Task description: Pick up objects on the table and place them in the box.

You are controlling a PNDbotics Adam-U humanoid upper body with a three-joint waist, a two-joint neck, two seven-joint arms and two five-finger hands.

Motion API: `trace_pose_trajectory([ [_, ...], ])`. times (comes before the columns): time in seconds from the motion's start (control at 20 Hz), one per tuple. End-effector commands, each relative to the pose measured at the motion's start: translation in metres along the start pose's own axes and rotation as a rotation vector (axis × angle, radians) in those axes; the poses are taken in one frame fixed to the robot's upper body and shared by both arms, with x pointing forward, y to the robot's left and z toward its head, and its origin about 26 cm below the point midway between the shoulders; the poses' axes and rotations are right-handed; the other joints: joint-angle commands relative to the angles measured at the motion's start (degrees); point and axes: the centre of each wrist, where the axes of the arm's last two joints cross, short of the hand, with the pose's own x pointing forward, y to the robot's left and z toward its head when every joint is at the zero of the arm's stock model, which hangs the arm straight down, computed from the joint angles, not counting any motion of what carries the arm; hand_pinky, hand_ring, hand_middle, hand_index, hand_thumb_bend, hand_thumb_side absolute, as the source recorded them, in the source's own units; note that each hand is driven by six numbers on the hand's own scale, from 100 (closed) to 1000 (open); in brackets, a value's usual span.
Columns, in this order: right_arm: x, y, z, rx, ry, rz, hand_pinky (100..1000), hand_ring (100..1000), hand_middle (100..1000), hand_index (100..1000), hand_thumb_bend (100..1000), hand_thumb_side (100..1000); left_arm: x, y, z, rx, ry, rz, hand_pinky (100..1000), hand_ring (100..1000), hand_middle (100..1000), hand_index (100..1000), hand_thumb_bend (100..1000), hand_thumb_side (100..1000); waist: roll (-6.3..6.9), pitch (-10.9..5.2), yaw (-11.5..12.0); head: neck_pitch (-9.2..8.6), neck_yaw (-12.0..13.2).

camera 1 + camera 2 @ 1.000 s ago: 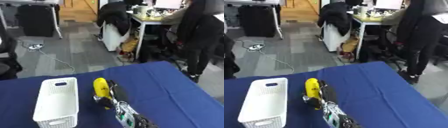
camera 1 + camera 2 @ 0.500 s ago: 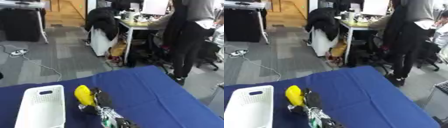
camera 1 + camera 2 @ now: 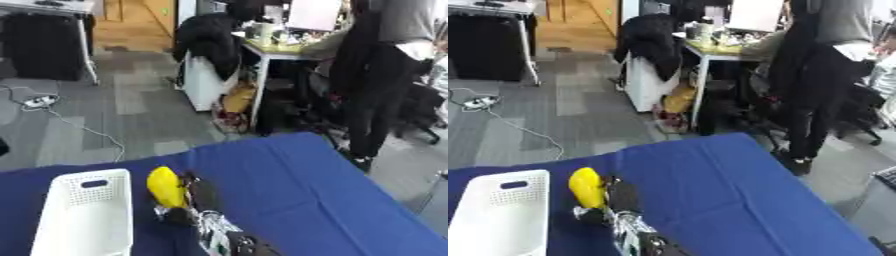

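Worktop (image 3: 289, 190) has a dark blue cover and fills the lower part of both eye views, far edge running across mid-frame with grey office floor beyond it. White perforated box (image 3: 83, 215) sits at the left of the worktop, long side pointing away from the robot, handle slot in its far end wall; what's inside is not visible from here. One robot arm rises from the bottom edge near centre; which arm it is can't be read from these views, though it stands just right of the box. Its black hand (image 3: 197, 192) is down at the blue cover and holds a yellow object (image 3: 164, 186), rounded and elongated, roughly upright. Black fingers (image 3: 621, 192) lie curled along the yellow object's right side, so the hand is grasping it. Silver wrist section (image 3: 213, 231) shows below the hand. Yellow object is close beside the box's right wall near the far end, outside the box, not over the opening as far as the views show; whether it touches the wall can't be told. No second hand appears in either view.
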Motion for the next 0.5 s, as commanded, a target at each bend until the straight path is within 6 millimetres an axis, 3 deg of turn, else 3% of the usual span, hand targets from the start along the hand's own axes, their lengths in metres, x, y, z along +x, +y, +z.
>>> trace_pose_trajectory([
  [0.05, -0.006, 0.002, -0.002, 0.007, 0.015, 0.038, 895, 804, 939, 907, 511, 713, 0.005, 0.000, -0.010, -0.003, -0.041, 0.007, 676, 597, 887, 898, 281, 858, 0.08, -0.18, 0.41, -1.11, -1.36],
  [0.35, -0.017, 0.016, 0.003, 0.058, 0.050, 0.067, 863, 775, 901, 905, 512, 719, 0.005, -0.001, -0.014, -0.001, -0.052, 0.017, 677, 598, 886, 897, 283, 857, -0.35, -0.04, 0.79, -1.88, -2.85],
  [0.5, -0.021, 0.024, 0.005, 0.094, 0.070, 0.063, 759, 704, 838, 910, 512, 724, 0.006, -0.001, -0.015, -0.002, -0.057, 0.017, 677, 598, 886, 897, 283, 857, -0.34, 0.20, 0.92, -2.11, -3.36],
])
